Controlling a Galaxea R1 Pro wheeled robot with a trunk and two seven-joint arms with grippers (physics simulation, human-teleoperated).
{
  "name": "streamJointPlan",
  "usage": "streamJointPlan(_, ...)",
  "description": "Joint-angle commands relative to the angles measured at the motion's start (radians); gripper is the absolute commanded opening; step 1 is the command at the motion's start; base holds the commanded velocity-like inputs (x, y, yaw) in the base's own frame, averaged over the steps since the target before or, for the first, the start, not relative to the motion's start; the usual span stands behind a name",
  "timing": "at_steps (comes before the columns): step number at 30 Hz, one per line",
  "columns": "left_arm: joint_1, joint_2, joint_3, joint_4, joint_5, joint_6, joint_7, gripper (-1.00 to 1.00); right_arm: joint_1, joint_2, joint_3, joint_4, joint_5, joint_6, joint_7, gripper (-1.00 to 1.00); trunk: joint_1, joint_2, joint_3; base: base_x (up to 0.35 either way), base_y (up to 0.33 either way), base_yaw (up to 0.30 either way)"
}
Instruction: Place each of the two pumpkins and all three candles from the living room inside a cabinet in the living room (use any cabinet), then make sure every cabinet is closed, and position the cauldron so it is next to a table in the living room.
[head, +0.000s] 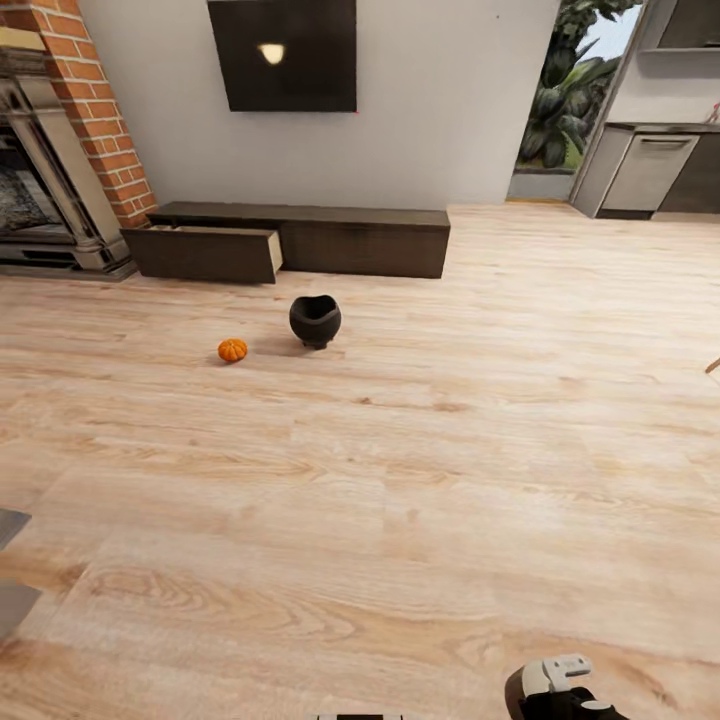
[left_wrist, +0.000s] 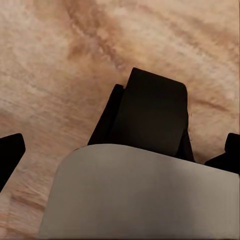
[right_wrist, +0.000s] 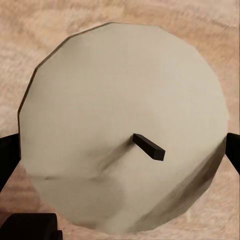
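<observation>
You're looking across a pale wood floor (head: 400, 480) with the long dark cabinet (head: 340, 240) against the far wall at 12 o'clock, its left drawer (head: 205, 252) pulled out. The black cauldron (head: 315, 320) sits on the floor in front of it, with one pumpkin (head: 232, 349) just off at its 9 o'clock. Your right gripper (right_wrist: 120, 150) has its fingers (right_wrist: 7, 155) clamped around a beige candle (right_wrist: 120, 100), wick showing. Left gripper (left_wrist: 120, 150): fingers apart, nothing between them.
</observation>
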Motion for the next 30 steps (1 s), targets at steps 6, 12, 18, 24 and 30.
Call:
streamJointPlan(6, 0.002, 0.0, 0.0, 0.0, 0.0, 0.0, 0.0, 1.0, 0.0, 0.0, -0.001, -0.001, 0.0, 0.0, -0.002, -1.0, 0.0, 0.0, -0.003, 0.0, 0.0, 0.288)
streamJointPlan(12, 0.002, 0.001, 0.0, 0.001, -0.003, 0.0, -0.001, 1.0, 0.0, 0.001, -0.001, -0.001, 0.0, -0.001, -0.002, -1.0, 0.0, 0.0, -0.006, 0.074, 0.0, 0.287)
streamJointPlan(18, 0.002, 0.001, -0.001, 0.002, -0.005, -0.001, -0.002, 1.0, 0.0, 0.0, -0.001, -0.001, 0.0, -0.001, -0.002, -1.0, 0.0, 0.0, -0.009, 0.295, 0.0, 0.288)
streamJointPlan(24, 0.003, 0.001, -0.002, 0.002, -0.005, -0.026, -0.002, 1.0, -0.001, 0.0, -0.001, -0.001, 0.0, -0.002, -0.002, -1.0, 0.0, 0.0, -0.012, 0.324, 0.0, 0.264)
streamJointPlan(30, 0.011, 0.001, -0.003, 0.002, -0.005, -0.047, -0.002, 1.0, -0.001, 0.0, -0.001, -0.001, -0.001, -0.003, -0.002, -1.0, 0.0, 0.0, -0.014, 0.326, -0.002, 0.077)
